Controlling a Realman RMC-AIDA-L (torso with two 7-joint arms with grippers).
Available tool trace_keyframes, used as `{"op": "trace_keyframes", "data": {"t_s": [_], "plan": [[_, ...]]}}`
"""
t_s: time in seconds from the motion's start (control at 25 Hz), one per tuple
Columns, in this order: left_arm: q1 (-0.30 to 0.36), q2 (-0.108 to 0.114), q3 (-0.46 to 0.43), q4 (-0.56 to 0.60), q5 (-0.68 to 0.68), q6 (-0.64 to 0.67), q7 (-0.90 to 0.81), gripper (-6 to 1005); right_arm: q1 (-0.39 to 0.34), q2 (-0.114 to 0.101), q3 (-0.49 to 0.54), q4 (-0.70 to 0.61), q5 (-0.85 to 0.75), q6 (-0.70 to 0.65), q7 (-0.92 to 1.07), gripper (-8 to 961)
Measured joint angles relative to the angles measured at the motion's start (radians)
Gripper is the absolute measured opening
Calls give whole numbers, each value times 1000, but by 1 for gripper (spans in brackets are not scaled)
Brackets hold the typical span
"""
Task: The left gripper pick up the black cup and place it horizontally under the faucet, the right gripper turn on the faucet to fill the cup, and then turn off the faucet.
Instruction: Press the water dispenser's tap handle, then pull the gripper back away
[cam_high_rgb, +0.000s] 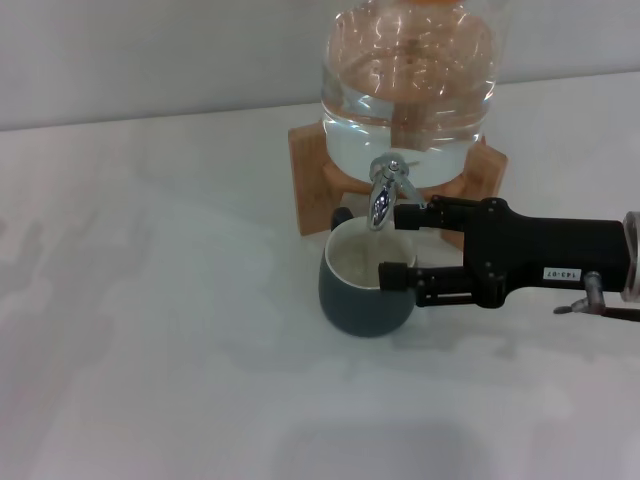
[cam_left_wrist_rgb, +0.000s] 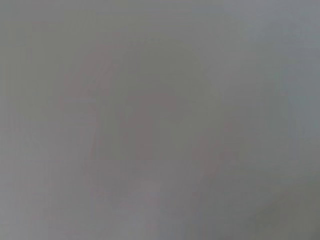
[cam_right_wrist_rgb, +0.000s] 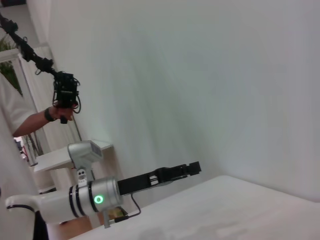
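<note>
The black cup (cam_high_rgb: 362, 300) stands upright on the white table, its cream inside directly below the chrome faucet (cam_high_rgb: 383, 195) of the clear glass jar (cam_high_rgb: 410, 80). My right gripper (cam_high_rgb: 393, 245) reaches in from the right and is open. Its upper finger (cam_high_rgb: 412, 215) lies against the faucet's spout and its lower finger (cam_high_rgb: 398, 275) sits over the cup's right rim. A faint stream of water can be made out. My left gripper (cam_right_wrist_rgb: 192, 169) shows only in the right wrist view, held far off over the table on its silver arm with a green light (cam_right_wrist_rgb: 98, 199). The left wrist view is blank grey.
The jar rests on a wooden stand (cam_high_rgb: 308, 190) at the back of the table, against the wall. A person (cam_right_wrist_rgb: 20, 120) holding a black device stands beyond the left arm. Bare white tabletop (cam_high_rgb: 150, 330) stretches left and in front of the cup.
</note>
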Motion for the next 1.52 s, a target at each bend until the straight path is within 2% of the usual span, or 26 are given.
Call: {"op": "trace_keyframes", "data": {"t_s": [0.36,0.96,1.52], "plan": [[0,-1,4,-1,0,-3,-14,515,0,-1,1,9,-3,-37,-11,854],[-2,-2,6,-1,4,-3,-17,515,-3,-4,81,25,-11,-39,-32,854],[0,-2,6,-1,6,2,-18,515,0,-4,93,49,-14,-54,-44,854]]}}
